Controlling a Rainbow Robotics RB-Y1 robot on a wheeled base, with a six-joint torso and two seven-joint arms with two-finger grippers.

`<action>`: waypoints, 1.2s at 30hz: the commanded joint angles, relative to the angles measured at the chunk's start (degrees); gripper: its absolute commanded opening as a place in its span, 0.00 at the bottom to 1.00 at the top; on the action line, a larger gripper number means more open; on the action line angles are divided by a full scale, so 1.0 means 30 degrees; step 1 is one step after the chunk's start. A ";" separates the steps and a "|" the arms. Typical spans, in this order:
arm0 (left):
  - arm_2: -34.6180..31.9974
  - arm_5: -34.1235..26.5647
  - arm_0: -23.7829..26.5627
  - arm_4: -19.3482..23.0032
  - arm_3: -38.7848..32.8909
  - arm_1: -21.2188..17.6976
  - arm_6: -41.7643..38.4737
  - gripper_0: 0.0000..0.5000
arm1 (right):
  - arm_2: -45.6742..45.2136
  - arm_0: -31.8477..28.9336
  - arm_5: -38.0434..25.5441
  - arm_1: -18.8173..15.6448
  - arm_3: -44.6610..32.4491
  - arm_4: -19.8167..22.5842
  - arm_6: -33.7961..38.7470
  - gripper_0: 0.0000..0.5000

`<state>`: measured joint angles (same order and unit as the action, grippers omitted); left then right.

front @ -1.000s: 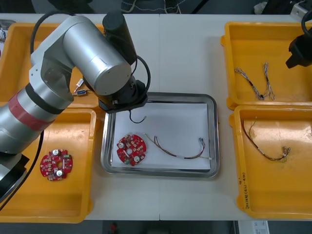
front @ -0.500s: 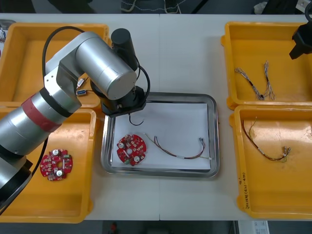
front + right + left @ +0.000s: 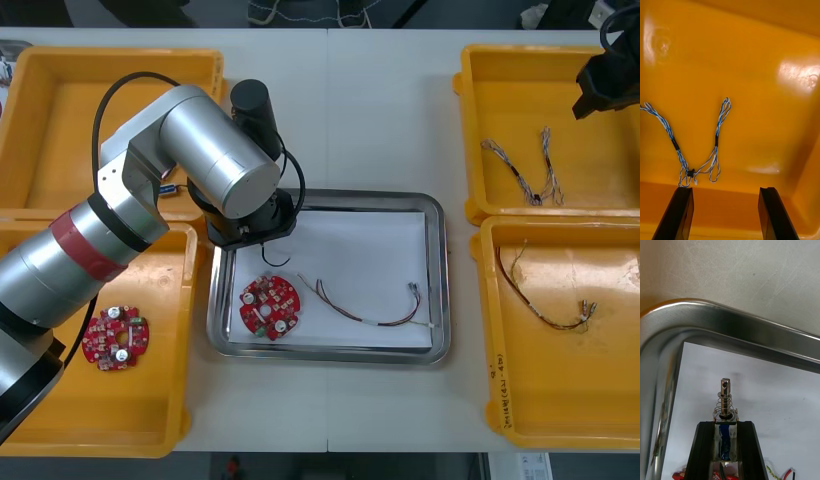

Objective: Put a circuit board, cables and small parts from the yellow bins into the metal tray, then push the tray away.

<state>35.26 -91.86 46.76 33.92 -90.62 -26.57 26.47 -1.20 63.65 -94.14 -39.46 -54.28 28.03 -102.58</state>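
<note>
Shiny metal tray (image 3: 441,280), white inside, lies between four yellow plastic bins (image 3: 60,120) in the front view, holding one round red circuit board (image 3: 269,306) and one red and yellow cable (image 3: 365,320). The left wrist view adds the left gripper (image 3: 725,425) clamped on one small metal part (image 3: 725,405) over the tray's corner. Right wrist view: the right gripper (image 3: 725,191), fingers apart and empty, over two twisted blue and white cables (image 3: 717,140).

A light table (image 3: 370,110) spans the front view.
</note>
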 commanded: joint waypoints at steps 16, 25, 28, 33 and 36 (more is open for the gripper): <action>-0.0124 0.0093 -0.0119 -0.0614 -0.0643 0.0391 0.1459 1.00 | -0.1649 -0.2702 0.4630 0.1434 -0.0072 -0.0234 0.0003 1.00; -0.1676 -0.2368 -0.0119 -0.0644 -0.3016 0.0333 0.1195 1.00 | -0.2147 -0.3727 0.5011 0.1932 -0.0072 -0.0175 0.0354 1.00; -0.2174 -0.3481 -0.0119 -0.0585 -0.3895 0.0186 0.1195 1.00 | -0.2118 -0.4166 0.5246 0.2107 -0.0072 -0.0204 0.0530 1.00; -0.3258 -0.4653 -0.0119 -0.0263 -0.4832 -0.0283 0.1253 1.00 | -0.2264 -0.4284 0.5304 0.2312 0.0133 -0.0234 0.0969 1.00; -0.4108 -0.5122 -0.0119 -0.0028 -0.5213 -0.0634 0.1371 1.00 | -0.2616 -0.4137 0.5685 0.2312 0.0749 -0.0087 0.0940 1.00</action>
<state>26.58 -105.66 46.62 32.79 -103.12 -26.64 26.49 -6.34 50.70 -78.58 -33.19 -53.18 27.61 -101.16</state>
